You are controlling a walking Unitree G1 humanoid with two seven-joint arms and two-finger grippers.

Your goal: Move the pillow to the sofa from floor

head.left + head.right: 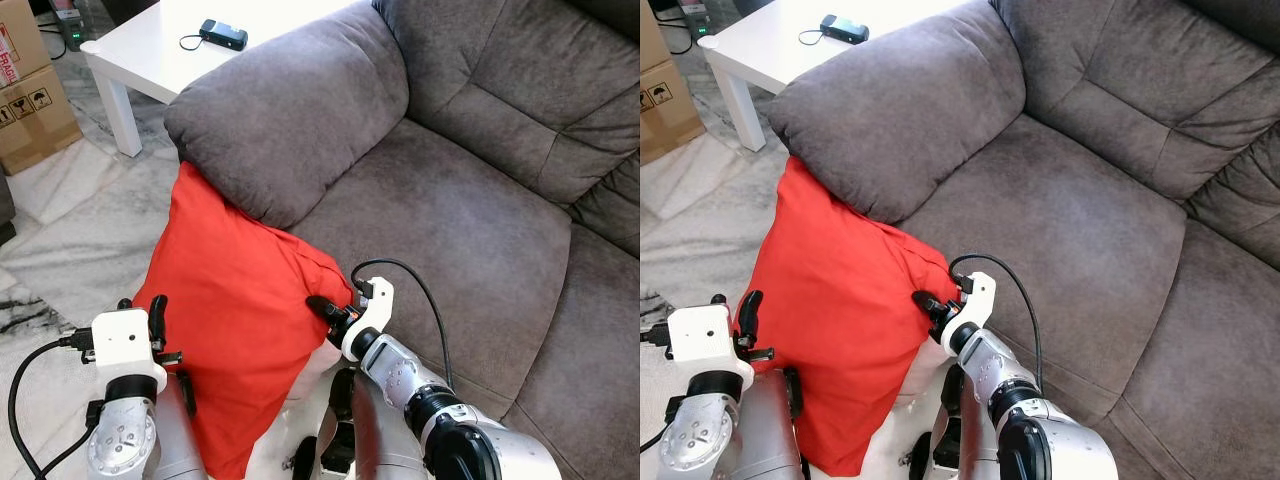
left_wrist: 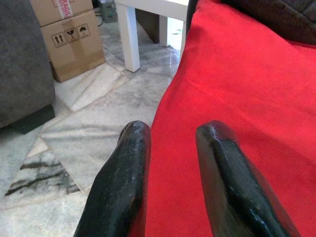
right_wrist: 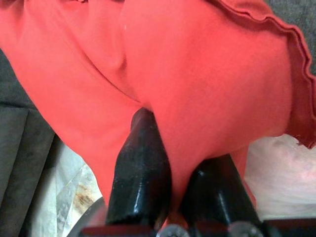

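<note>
The red pillow (image 1: 235,330) stands on edge against the front of the grey sofa (image 1: 450,230), its upper corner tucked under the sofa's armrest (image 1: 290,120) at about 12 o'clock from the pillow's middle. Its lower corner hangs near the marble floor (image 1: 60,240). The right gripper (image 1: 325,307) sits at the pillow's 3 o'clock edge, its fingers (image 3: 140,168) nearly together and pinching a fold of red cloth. The left gripper (image 1: 158,318) is at the pillow's 9 o'clock edge, fingers (image 2: 123,173) set narrowly apart with the cloth's edge lying between them. A low white table (image 1: 190,50) stands at 11 o'clock, with cardboard boxes (image 1: 30,100) beside it.
</note>
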